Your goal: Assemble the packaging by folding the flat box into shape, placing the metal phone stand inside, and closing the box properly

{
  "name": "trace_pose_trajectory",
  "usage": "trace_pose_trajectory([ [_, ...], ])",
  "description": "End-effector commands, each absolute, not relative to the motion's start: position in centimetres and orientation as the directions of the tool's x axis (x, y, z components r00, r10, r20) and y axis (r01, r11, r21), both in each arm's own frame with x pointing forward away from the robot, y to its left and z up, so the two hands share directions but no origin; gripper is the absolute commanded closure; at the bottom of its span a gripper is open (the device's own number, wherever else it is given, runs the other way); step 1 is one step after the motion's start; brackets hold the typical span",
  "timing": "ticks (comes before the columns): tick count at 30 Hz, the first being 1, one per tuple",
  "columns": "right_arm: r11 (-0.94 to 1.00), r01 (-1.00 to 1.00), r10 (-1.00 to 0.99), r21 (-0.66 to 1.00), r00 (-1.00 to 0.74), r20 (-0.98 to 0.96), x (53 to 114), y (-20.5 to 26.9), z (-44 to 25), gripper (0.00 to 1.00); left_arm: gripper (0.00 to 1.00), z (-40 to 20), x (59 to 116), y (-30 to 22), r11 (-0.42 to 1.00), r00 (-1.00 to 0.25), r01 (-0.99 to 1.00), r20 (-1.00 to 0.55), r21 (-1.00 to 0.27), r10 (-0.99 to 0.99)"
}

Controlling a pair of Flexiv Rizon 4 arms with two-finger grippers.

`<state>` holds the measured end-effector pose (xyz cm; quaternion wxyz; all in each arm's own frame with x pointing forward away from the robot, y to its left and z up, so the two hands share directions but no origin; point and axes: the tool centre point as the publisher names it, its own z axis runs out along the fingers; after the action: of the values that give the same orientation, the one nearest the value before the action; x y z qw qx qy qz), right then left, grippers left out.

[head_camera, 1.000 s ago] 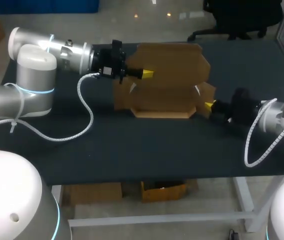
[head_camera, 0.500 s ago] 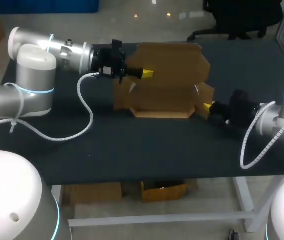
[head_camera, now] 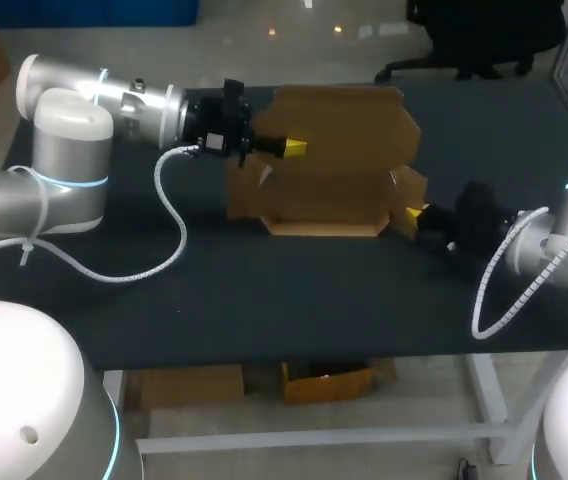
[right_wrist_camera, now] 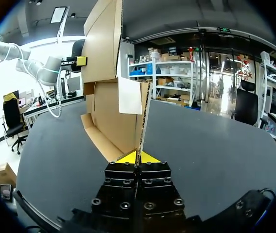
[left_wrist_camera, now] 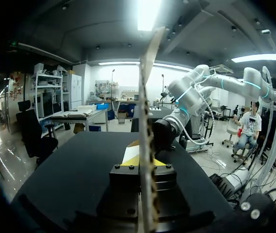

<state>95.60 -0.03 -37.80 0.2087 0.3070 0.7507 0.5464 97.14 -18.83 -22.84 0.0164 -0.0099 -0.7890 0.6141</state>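
Left gripper: fingers clamped on the upright back panel of the cardboard box, which sits edge-on between the yellow tips. Right gripper: pinched tight on the box's right side flap, low, just above the surface. The box is half-folded and stands mid-width toward the far edge of the black table. A wide stretch of tabletop lies between box and near edge.

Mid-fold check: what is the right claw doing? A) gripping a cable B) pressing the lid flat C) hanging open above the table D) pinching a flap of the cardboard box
D: in the right wrist view the right claw has both yellow tips closed on a flap edge of the cardboard box.
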Motion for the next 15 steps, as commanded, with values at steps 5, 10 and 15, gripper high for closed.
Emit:
trace_pose_trajectory([
  [5, 0.212, 0.227, 0.704, 0.950, -0.710, 0.013, 95.44, 0.99, -38.01, 1.00, 1.00, -23.31, 97.09, -19.19, 0.247, -0.999, -0.004, 0.013, -0.969, 0.035],
  [10, 0.212, 0.229, 0.711, 0.950, -0.703, 0.011, 95.39, 1.16, -37.98, 0.98, 1.00, -23.31, 97.09, -19.19, 0.247, -0.999, -0.004, 0.013, -0.969, 0.035],
  [15, 0.211, 0.235, 0.721, 0.949, -0.693, 0.011, 95.30, 1.37, -38.12, 0.81, 1.00, -23.31, 97.09, -19.19, 0.247, -0.999, -0.004, 0.013, -0.969, 0.035],
])
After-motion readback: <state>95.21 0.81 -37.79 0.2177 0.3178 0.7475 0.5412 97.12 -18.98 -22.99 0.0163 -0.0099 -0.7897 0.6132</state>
